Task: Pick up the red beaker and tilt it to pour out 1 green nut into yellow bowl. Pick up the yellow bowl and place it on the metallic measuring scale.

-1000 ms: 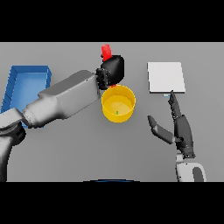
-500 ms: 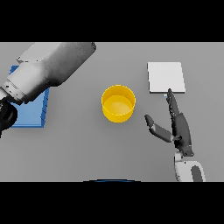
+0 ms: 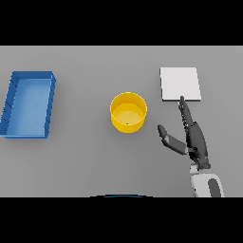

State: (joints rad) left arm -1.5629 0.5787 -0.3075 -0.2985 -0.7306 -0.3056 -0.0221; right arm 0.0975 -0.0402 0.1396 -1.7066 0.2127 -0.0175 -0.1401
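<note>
One robot hand [image 3: 193,137] shows, the right, at four o'clock of the yellow bowl [image 3: 128,112]; its fingers are straight, thumb spread, holding nothing, fingertips seemingly at the scale [image 3: 179,83] edge. A blue tray [image 3: 28,104] sits at nine o'clock on the surface [image 3: 85,161].

A round yellow bowl [image 3: 128,112] stands mid-table between a blue rectangular tray [image 3: 28,103] at the left and a flat pale metallic scale [image 3: 179,83]; the right hand [image 3: 192,137], fingers straight, points toward the scale's near edge
</note>
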